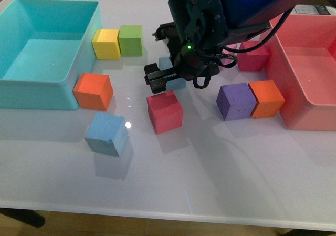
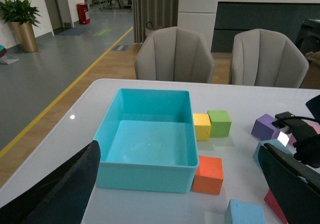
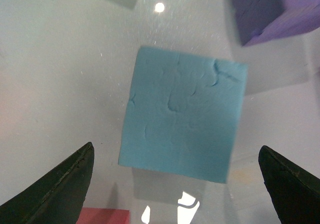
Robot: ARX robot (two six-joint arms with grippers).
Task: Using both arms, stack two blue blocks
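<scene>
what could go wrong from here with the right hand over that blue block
1. The red block lies close beside the blue block, so the open right hand could bump it if it lowers.
2. In the right wrist view the blue block looks slightly turned and roughly centred between the fingers. Closing there might twist it.

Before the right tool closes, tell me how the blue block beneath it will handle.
The blue block looks like dented foam, so it will probably give slightly under the right tool and weigh little. Its matte face should grip, not slip. Flat-sided, it is unlikely to roll.
</scene>
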